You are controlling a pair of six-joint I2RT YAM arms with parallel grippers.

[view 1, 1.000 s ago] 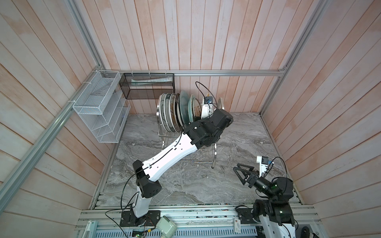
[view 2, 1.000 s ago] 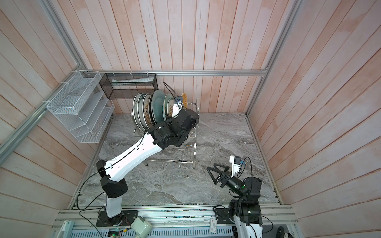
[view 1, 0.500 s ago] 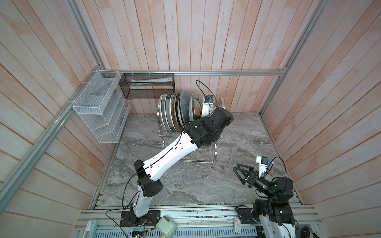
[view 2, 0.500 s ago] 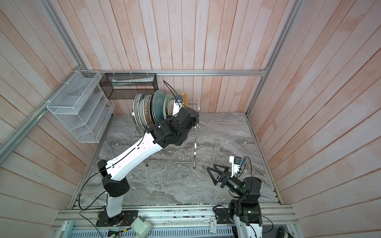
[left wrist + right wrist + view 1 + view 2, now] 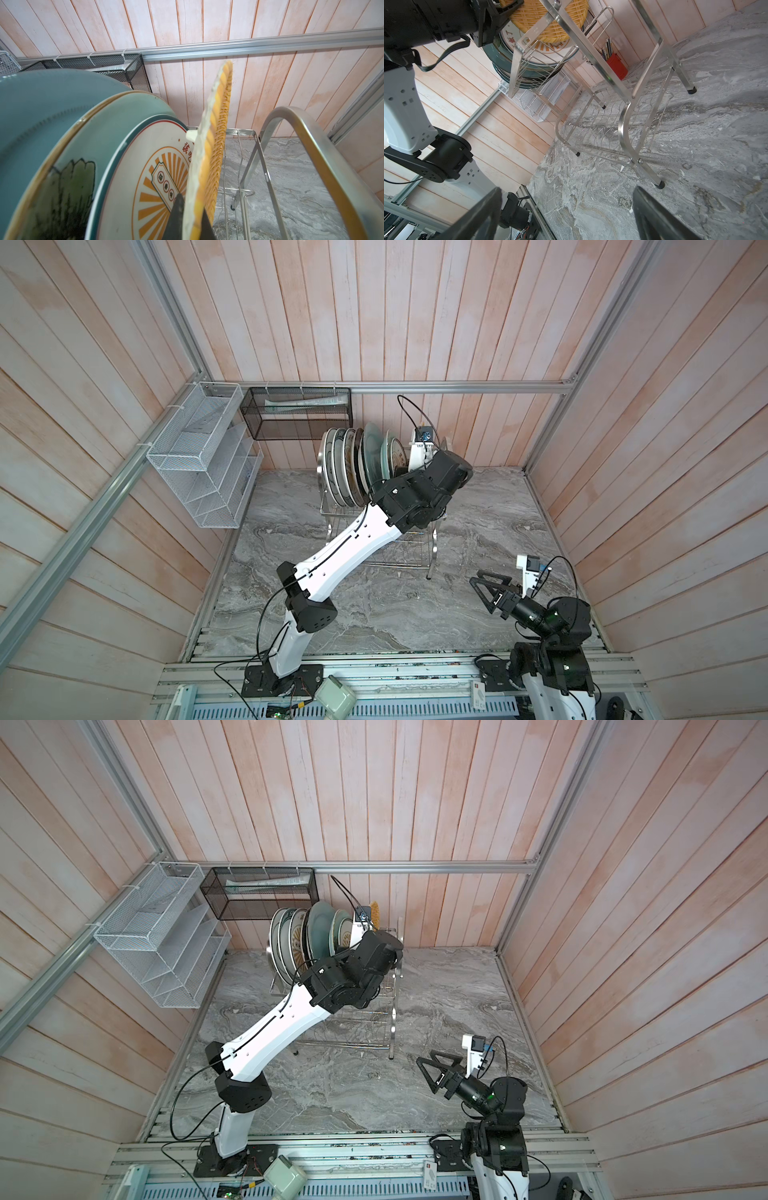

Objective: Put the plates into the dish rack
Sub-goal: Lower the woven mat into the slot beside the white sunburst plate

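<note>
Our left hand (image 5: 192,216) is clenched on the near rim of the orange lattice plate (image 5: 216,145). It holds the plate on edge over the upper tier of the dish rack (image 5: 301,128), just beside the orange sunburst plate (image 5: 149,187) and inside the rack's arched end. In both top views the rack stands at 12 o'clock on the tabletop (image 5: 374,614). A row of plates (image 5: 353,464) stands upright in it, with the held one at the row's 3 o'clock end. Our right hand (image 5: 486,593) hangs spread and empty at 4 o'clock. We see no plate lying on the tabletop, so we judge this the last one, needing only to be seated and let go. Whether its edge already rests in a slot is hidden.
</note>
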